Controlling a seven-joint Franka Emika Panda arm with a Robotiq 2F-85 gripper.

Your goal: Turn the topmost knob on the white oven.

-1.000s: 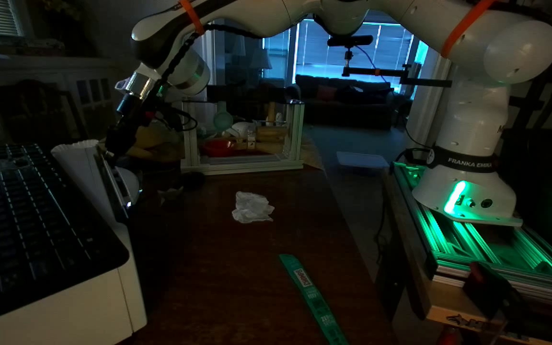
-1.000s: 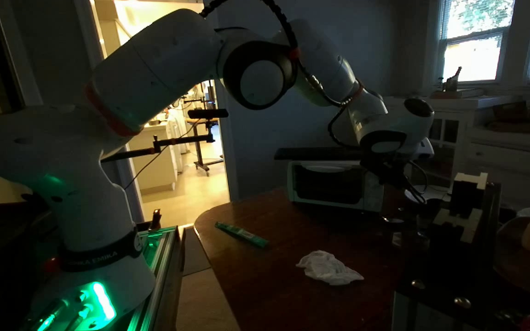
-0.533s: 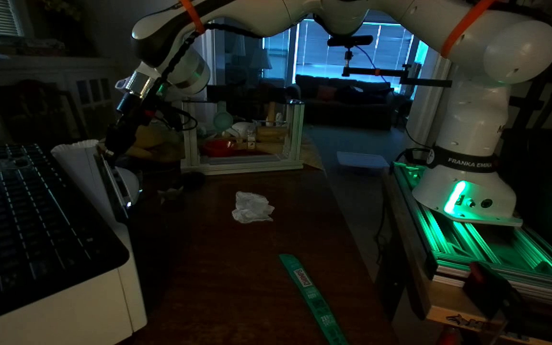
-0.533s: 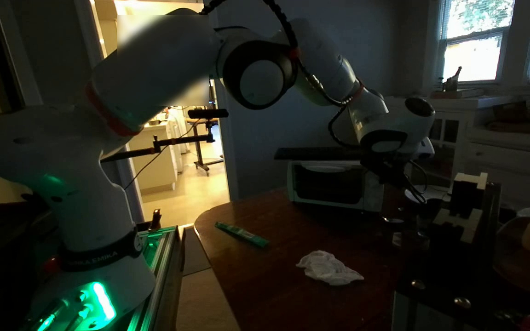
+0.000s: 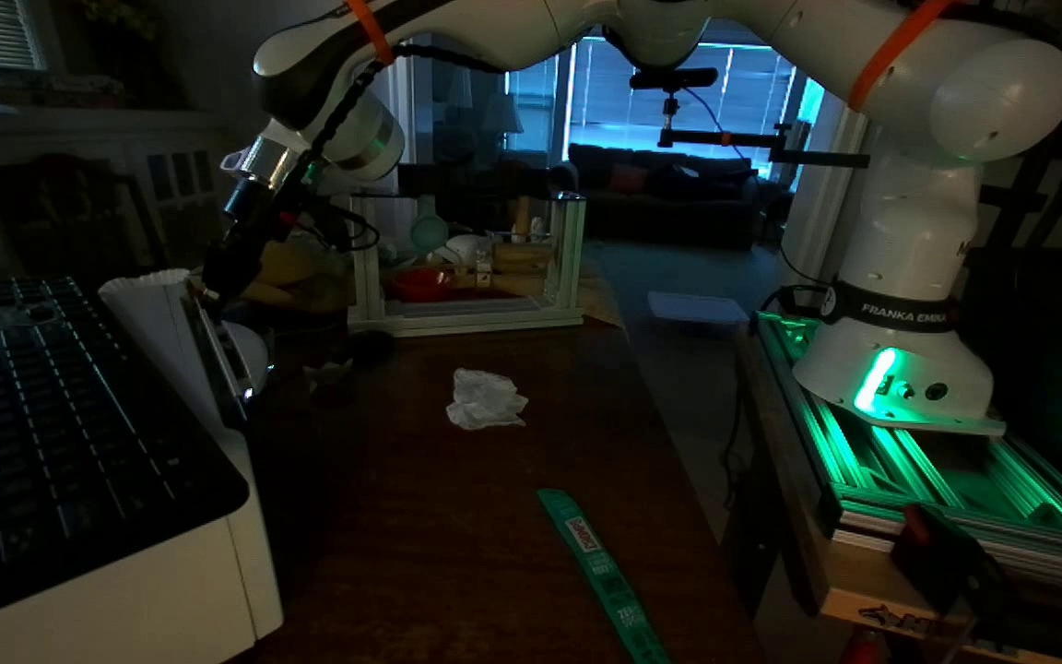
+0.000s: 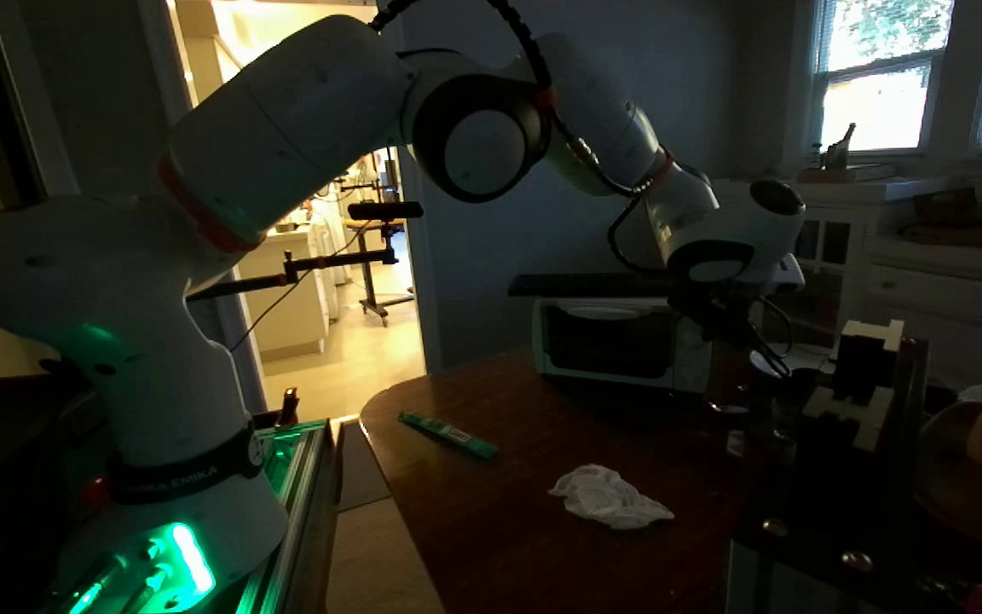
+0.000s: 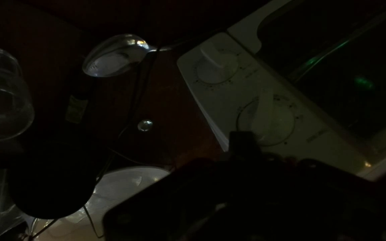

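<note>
Jaws clenched | at nearer knob of white oven | contact unclear

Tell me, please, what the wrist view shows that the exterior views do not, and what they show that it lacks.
Only the wrist view makes out the near knob and far knob. Only the exterior views show the white sheet, green strip and arm's base. Shared are the gripper, the oven and, tiny in an exterior view, the spoon.
</note>
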